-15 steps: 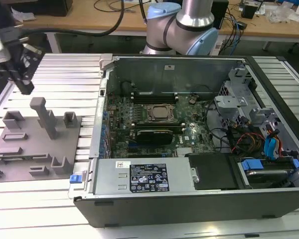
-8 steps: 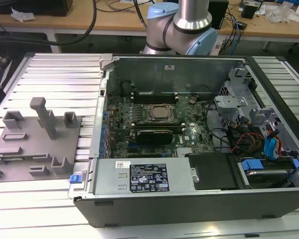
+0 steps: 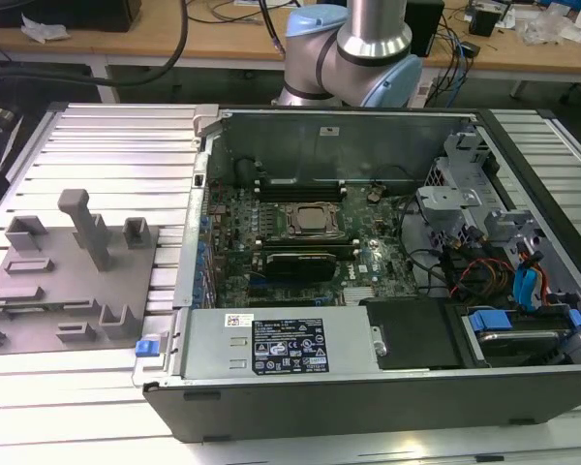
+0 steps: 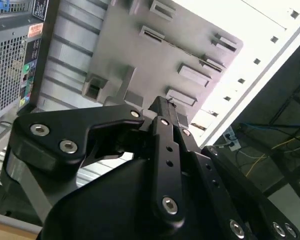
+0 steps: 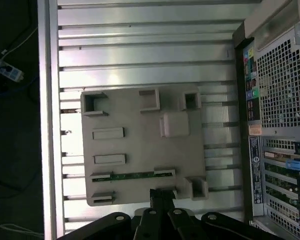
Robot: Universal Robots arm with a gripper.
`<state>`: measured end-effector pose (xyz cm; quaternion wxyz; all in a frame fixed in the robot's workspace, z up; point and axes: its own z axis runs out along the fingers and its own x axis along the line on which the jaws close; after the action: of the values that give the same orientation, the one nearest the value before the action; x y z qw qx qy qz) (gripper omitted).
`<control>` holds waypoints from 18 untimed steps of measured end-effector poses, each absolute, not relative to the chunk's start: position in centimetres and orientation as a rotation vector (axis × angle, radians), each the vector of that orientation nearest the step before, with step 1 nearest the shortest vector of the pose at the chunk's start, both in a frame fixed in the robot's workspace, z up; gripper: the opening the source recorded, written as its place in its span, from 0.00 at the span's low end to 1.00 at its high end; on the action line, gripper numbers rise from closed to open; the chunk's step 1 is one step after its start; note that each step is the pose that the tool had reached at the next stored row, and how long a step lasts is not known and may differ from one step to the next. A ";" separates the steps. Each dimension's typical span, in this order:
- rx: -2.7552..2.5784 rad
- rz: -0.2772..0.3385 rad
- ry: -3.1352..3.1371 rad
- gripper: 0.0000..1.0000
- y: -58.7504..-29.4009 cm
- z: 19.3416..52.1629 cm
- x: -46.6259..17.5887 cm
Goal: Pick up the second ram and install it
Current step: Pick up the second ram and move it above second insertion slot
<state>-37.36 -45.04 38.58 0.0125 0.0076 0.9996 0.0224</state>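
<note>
Claw over tray, second ram not picked

Claw (image 5: pixel 162 192) hangs above the grey tray (image 5: pixel 140 145), fingers pressed together with nothing between them; same in the second wrist view (image 4: pixel 162 106). Second ram (image 5: pixel 135 175) stands on edge in its slot between two small holders, along the tray side closest to the claw tips, not touched. Tray sits on the slatted bench (image 5: pixel 140 55), between the open computer case (image 3: pixel 300 407) and a bench edge.
</note>
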 end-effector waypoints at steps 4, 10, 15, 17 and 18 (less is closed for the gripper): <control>-0.221 0.065 3.112 0.11 -45.0 38.6 -37.3; -0.430 0.055 3.093 0.11 -45.0 38.6 -37.4; -0.722 0.037 3.044 0.11 -45.0 38.6 -37.4; -0.811 0.032 3.024 0.11 -45.0 38.6 -37.4; -0.834 0.030 3.018 0.11 -45.0 38.6 -37.4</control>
<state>-37.36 -45.05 38.55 0.0053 -0.2663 0.9638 0.0096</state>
